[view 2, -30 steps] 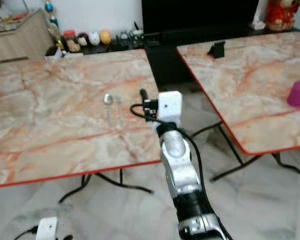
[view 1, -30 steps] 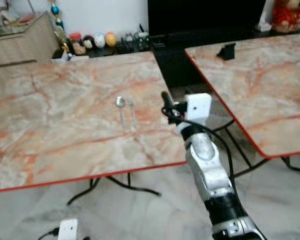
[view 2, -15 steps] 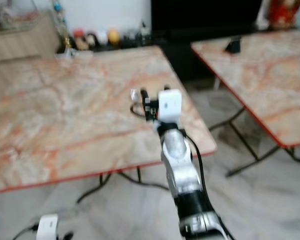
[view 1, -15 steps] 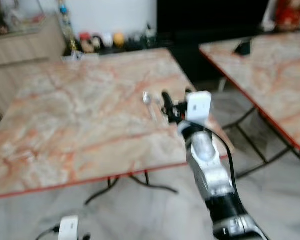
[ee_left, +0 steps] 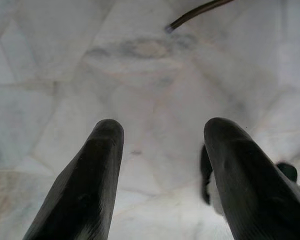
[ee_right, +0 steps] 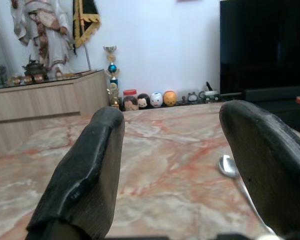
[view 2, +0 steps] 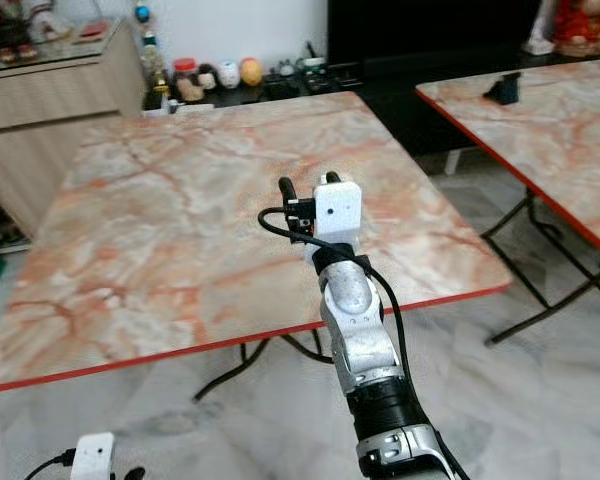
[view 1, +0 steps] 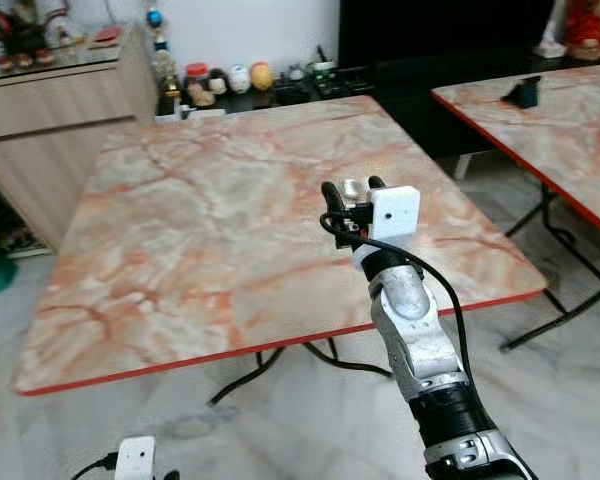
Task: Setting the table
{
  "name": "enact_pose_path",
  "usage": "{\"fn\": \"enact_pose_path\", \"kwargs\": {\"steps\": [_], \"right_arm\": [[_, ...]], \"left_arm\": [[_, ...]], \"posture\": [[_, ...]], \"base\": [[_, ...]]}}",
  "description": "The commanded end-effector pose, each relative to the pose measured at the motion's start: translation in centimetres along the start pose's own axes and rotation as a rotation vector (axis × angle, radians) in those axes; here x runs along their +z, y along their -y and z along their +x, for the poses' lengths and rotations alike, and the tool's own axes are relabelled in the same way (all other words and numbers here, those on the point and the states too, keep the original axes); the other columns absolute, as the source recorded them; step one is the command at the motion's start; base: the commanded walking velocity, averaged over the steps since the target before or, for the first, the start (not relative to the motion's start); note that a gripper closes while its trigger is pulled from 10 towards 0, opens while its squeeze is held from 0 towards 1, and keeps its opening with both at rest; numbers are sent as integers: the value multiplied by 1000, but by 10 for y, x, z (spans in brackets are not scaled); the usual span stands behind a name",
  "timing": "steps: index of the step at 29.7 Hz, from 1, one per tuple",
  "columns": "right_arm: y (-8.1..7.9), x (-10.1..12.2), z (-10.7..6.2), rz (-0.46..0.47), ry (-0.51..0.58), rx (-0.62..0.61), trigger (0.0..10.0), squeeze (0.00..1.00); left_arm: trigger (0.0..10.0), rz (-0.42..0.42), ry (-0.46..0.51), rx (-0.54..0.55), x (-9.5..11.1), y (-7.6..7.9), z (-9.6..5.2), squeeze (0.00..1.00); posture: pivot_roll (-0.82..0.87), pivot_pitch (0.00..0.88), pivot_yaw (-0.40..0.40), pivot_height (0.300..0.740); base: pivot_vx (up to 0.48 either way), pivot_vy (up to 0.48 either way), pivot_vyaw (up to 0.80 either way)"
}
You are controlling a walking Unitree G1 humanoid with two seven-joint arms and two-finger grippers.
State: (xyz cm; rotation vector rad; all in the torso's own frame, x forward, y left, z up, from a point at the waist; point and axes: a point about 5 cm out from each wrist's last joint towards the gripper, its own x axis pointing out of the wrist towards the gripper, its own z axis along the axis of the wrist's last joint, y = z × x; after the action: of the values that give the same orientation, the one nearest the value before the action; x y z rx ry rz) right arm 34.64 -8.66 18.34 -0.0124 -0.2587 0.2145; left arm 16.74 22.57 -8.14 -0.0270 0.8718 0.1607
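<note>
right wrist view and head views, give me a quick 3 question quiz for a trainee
1. True or false: the right hand is shut on the spoon.
2. Which surface does the spoon lie on? A) the marble table B) the floor C) the wooden sideboard
3. Fill in: the left hand hangs low with its fingers apart, above the ____.

Key
1. False: its fingers are apart and the spoon lies on the table beside one of them.
2. A
3. floor
</note>
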Motion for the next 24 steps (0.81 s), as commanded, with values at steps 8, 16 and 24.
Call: {"fn": "enact_pose_path", "kwargs": {"steps": [8,16,24], "right_arm": [[6,0,-1,-2,-2,-21,10000,0],[6,-2,-1,-6,-8,-22,10000,0],[6,-2,-1,-6,-8,-22,10000,0]], "left_arm": [[10000,-1,-23,-8,-5,-1,-1,0],[10000,5,-29,-7,-5,-1,-1,0],[10000,5,-29,-7,-5,-1,-1,0]], "posture": [[-102,0,83,740],[-100,0,82,740],[-100,0,82,740]], "base": [[0,0,0],[0,0,0],[0,0,0]]}}
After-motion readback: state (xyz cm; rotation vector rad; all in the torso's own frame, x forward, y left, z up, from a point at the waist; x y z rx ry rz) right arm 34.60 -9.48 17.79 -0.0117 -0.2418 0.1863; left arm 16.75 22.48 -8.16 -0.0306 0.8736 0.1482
